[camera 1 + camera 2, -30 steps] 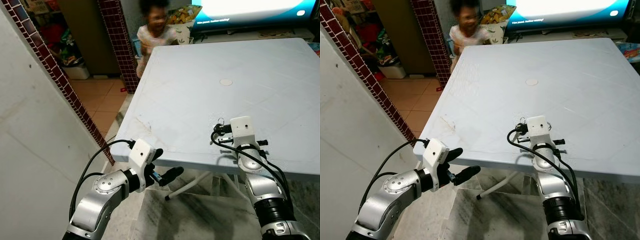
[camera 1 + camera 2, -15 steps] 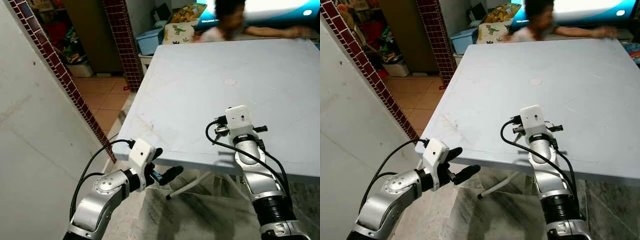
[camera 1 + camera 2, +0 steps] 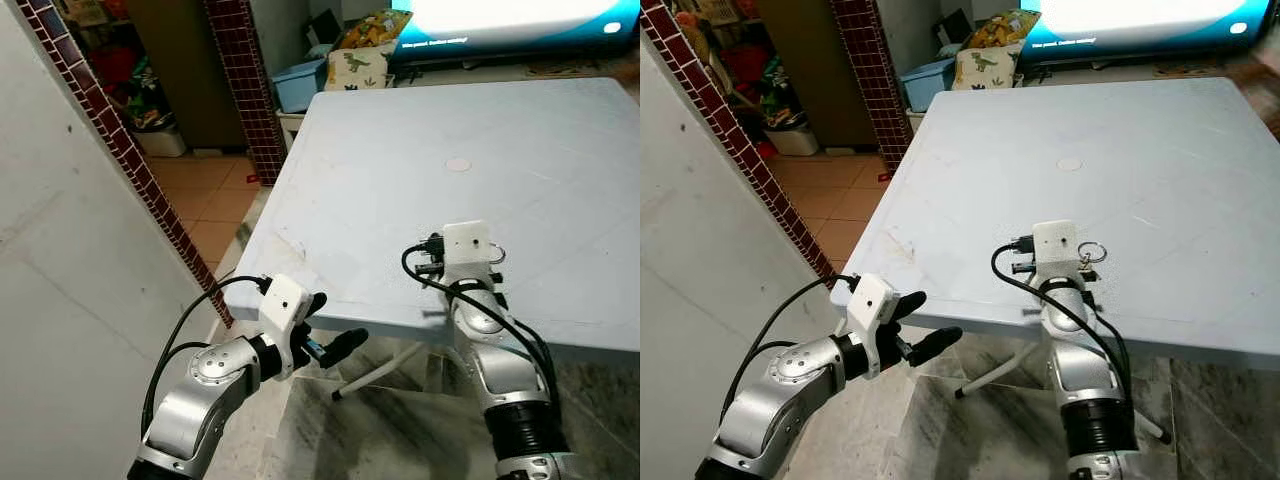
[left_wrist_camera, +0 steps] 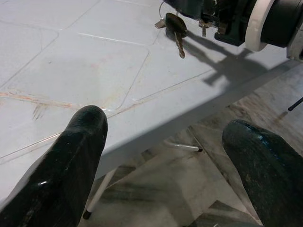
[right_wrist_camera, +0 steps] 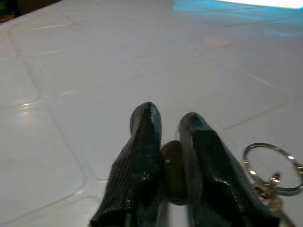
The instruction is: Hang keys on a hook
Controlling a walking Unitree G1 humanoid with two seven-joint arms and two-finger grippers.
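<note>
Pickup step: right end effector (image 5: 165,142) pinched shut on the keys (image 4: 176,29) at lower centre above the counter (image 3: 400,150); left end effector (image 3: 325,335) idle, spread wide; next, locate a hook.

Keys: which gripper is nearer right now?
Right. The right gripper is shut on the keys above the table; the left gripper hangs open beyond the table's edge.

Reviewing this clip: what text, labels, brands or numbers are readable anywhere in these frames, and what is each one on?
Bright television screen beyond the pale grey plastic table: one line of small white text near its lower left, too small and blurred to read.
Dinosaur-print cushion behind the table: pictures, no legible words.
White camera housings on both wrists, bunch of keys on a metal ring, right gripper: no readable markings.
</note>
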